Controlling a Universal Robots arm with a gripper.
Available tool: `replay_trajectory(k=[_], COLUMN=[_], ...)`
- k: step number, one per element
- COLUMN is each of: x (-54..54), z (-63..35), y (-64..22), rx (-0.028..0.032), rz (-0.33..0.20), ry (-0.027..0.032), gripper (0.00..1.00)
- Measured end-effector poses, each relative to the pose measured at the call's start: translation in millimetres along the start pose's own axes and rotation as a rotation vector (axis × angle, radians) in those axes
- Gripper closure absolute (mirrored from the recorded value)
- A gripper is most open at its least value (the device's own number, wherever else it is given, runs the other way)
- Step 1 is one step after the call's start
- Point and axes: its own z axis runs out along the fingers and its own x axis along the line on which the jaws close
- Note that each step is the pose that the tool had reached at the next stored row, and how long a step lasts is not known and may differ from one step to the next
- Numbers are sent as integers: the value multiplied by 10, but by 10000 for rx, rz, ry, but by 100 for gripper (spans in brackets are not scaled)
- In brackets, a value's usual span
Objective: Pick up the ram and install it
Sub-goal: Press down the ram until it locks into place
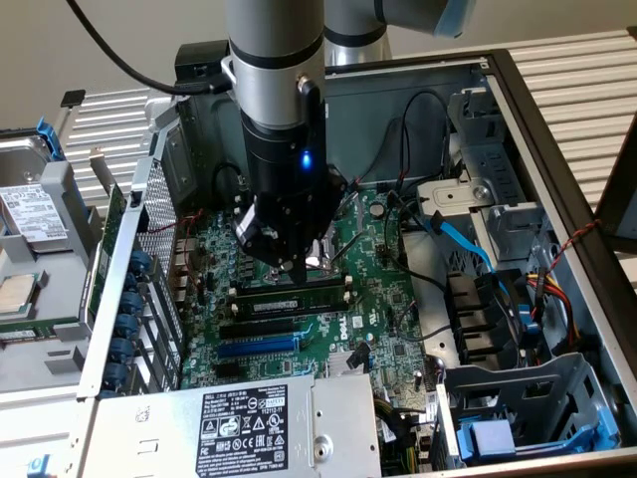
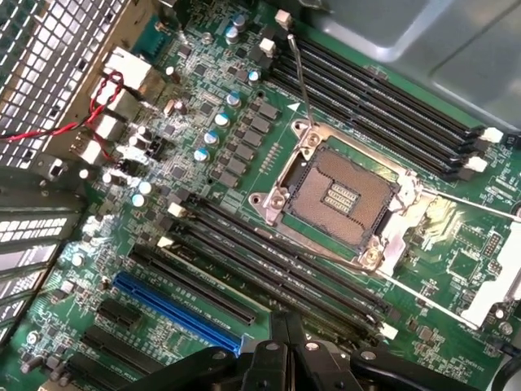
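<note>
Exterior view: open computer case holding green board. Gripper near middle of board, fingers pinched together, gripping nothing, tip on or just above ram. Ram standing on edge along a slot at board's middle, between the metal socket frame and blue slot; depth of seating and state of end latches not possible to tell. Wrist view: gripper again narrow, fingertips meeting over the bank of black slots. Processor socket uncovered just beside that bank, contacts exposed, thin lever rods lying alongside. Blue slot on the other side of the bank; red wire looped by board's edge near the perforated wall. Risks, as judged: pressure on one spot of the thin upper edge likely to seat one end and leave the other raised and unlatched; closed tip liable to slide off that edge onto neighbouring slots or into the bare socket, bending contacts; a strip pushed down while tilted likely to strain slot and board.
</note>
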Motion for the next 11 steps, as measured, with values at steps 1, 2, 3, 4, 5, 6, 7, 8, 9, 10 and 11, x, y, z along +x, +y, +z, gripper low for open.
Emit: replay_trajectory(k=[1, 2, 3, 4, 5, 6, 7, 8, 9, 10, 11], x=[0, 0, 0, 0, 0, 0, 0, 0, 0, 0, 0], z=[0, 0, 0, 0, 0, 0, 0, 0, 0, 0, 0], y=[0, 0, 0, 0, 0, 0, 0, 0, 0, 0, 0], rx=[0, -1, -1, -1, -2, -2, -2, -3, -3, -3, -4], rz=[136, 276, 419, 547, 688, 817, 954, 1082, 1209, 1332, 1455], ry=[-4, -8, -12, -16, -20, -24, -27, -31, -36, -39, -42], gripper=[89, 89, 89, 89, 89, 89, 89, 89, 89, 89, 89])
